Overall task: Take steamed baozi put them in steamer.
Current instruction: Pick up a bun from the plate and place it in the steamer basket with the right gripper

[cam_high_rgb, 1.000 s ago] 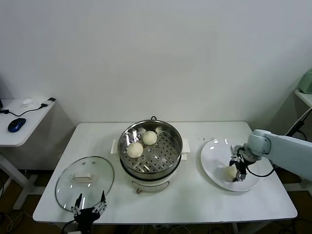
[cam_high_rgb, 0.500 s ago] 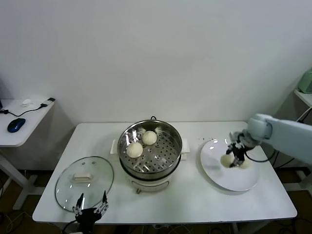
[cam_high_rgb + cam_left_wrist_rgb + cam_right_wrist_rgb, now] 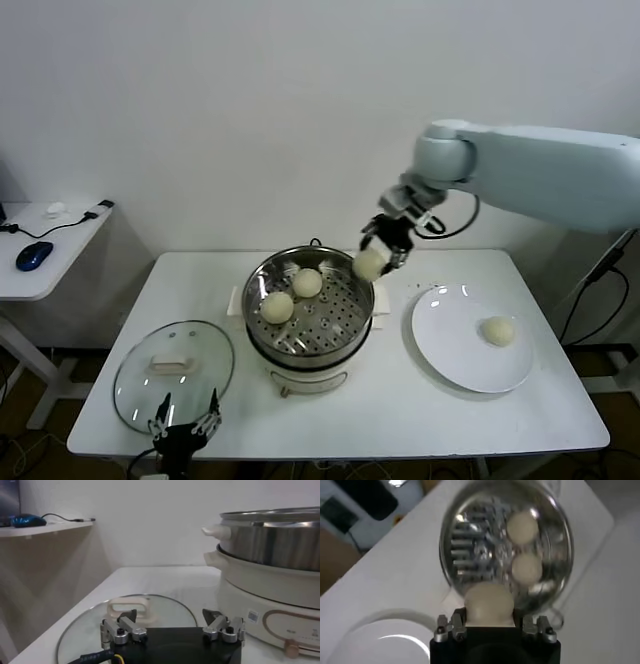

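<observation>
The steel steamer on its cream base stands mid-table with two baozi on its perforated tray. My right gripper is shut on a third baozi and holds it in the air above the steamer's right rim; the right wrist view shows that baozi between the jaws over the steamer. A fourth baozi lies on the white plate at the right. My left gripper is open and empty at the table's front edge, by the lid.
The glass lid with a white handle lies flat at the front left, also in the left wrist view. A side table with a mouse stands far left. A wall is behind the table.
My right gripper lifted a baozi off the plate and carried it up and left to above the steamer's right rim. One baozi stays on the plate. The left arm has not moved.
</observation>
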